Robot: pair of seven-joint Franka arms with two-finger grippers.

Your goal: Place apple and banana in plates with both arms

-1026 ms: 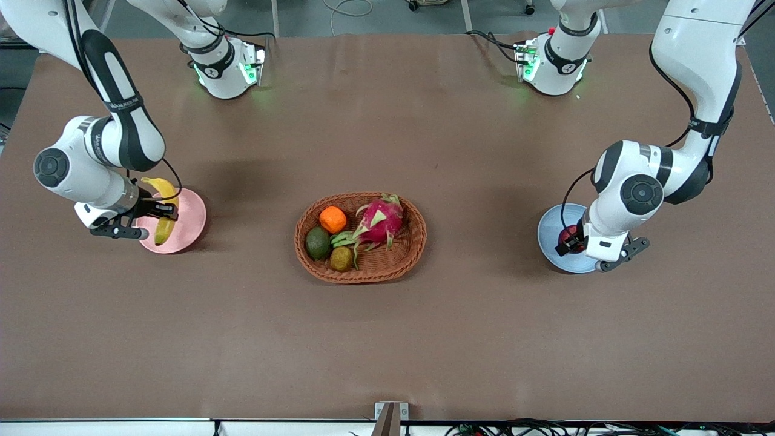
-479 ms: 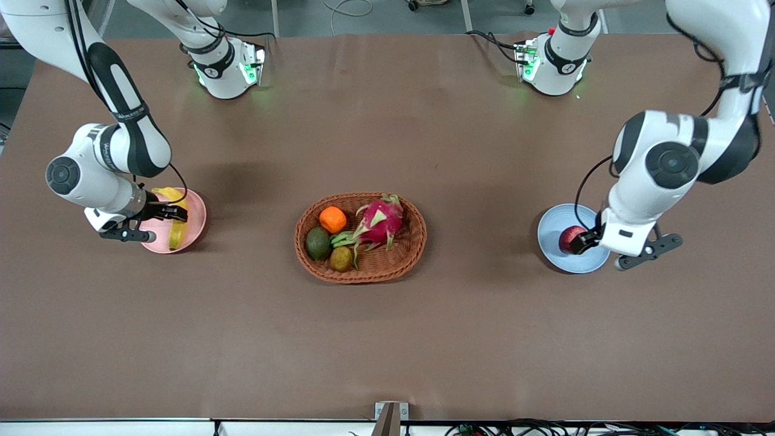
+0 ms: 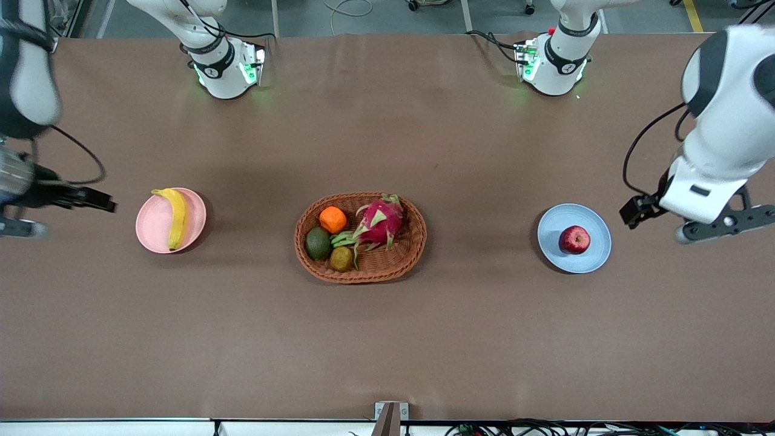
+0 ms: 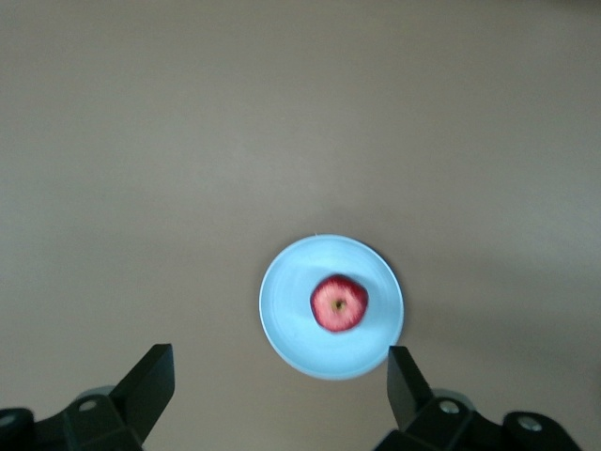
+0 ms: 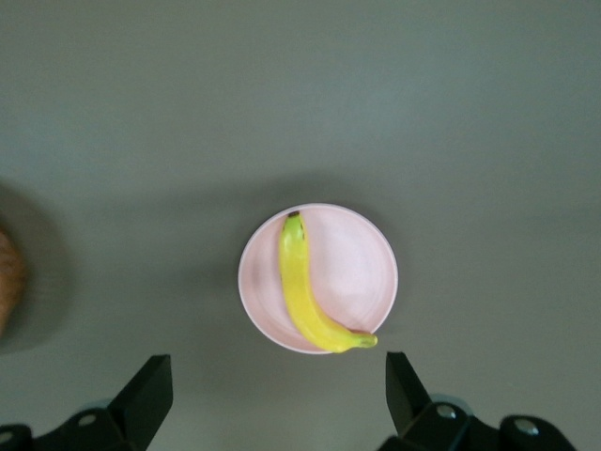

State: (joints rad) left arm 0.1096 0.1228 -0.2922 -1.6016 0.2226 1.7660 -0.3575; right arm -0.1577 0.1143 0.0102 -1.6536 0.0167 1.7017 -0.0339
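Apple point(image 3: 574, 239) on blue plate point(image 3: 590, 260), banana point(image 3: 177, 217) on pink plate point(image 3: 151, 227); both hands apparently spread, empty.

2 white jointed arms, glossy rounded shells, black bands at joints. Left arm point(image 3: 723, 91): black round joint cap, black cable looping along wrist. Right arm point(image 3: 27, 66): black band, thin black cable. White bases, green lights, black rings. Grippers black, angular fingers point(image 4: 150, 385), round screws in finger mounts.

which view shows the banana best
The right wrist view: the banana lies whole and large on the pink plate. The front view shows it smaller. The left wrist view misses it.
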